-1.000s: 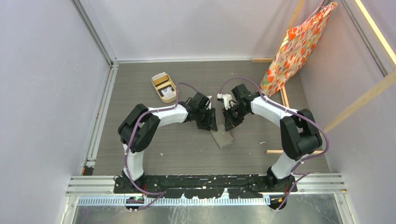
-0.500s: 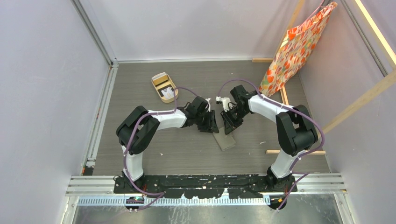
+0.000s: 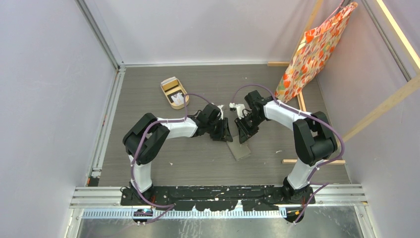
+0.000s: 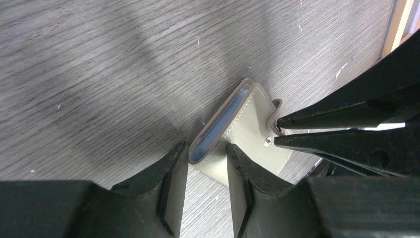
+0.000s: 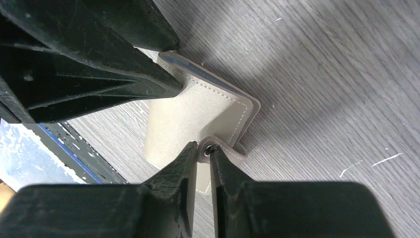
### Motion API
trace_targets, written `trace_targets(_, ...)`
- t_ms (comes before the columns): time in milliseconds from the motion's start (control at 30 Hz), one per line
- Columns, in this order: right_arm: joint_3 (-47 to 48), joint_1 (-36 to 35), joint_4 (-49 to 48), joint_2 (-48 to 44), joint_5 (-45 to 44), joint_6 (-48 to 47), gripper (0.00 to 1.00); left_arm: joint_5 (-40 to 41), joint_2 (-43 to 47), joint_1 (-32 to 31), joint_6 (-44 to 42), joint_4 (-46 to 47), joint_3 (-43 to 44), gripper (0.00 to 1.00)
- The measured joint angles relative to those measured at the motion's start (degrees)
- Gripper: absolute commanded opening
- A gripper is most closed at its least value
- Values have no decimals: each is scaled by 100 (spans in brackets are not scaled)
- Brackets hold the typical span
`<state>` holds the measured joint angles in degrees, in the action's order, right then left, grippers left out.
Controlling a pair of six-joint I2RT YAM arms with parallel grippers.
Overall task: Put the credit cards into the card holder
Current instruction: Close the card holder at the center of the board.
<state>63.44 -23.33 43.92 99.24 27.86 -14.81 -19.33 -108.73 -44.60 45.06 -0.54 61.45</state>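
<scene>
Grey-brown, soft card holder [image 4: 247, 126] seems light and floppy: your left gripper [image 4: 207, 149] straddles its open corner, right gripper [image 5: 204, 148] nips the snap tab [image 5: 232, 151]; pull gently.

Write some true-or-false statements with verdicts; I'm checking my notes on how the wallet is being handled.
The left gripper straddles the card holder at one edge. True.
The right gripper has its fingertips either side of the snap tab. True.
The card holder lies in the tan tray. False: it is between the two grippers, well apart from the tan tray.
The card holder is spread fully open. False: it is folded, blue sleeves showing at one edge.
</scene>
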Motion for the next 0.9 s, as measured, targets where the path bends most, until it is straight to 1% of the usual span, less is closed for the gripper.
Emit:
trace_targets(267, 0, 26, 39, -96, -66, 22, 2, -2, 0, -2, 0, 15, -7, 36)
trace_targets(900, 0, 9, 271, -227, 227, -81, 1, -4, 15, -2, 0, 120, -66, 36)
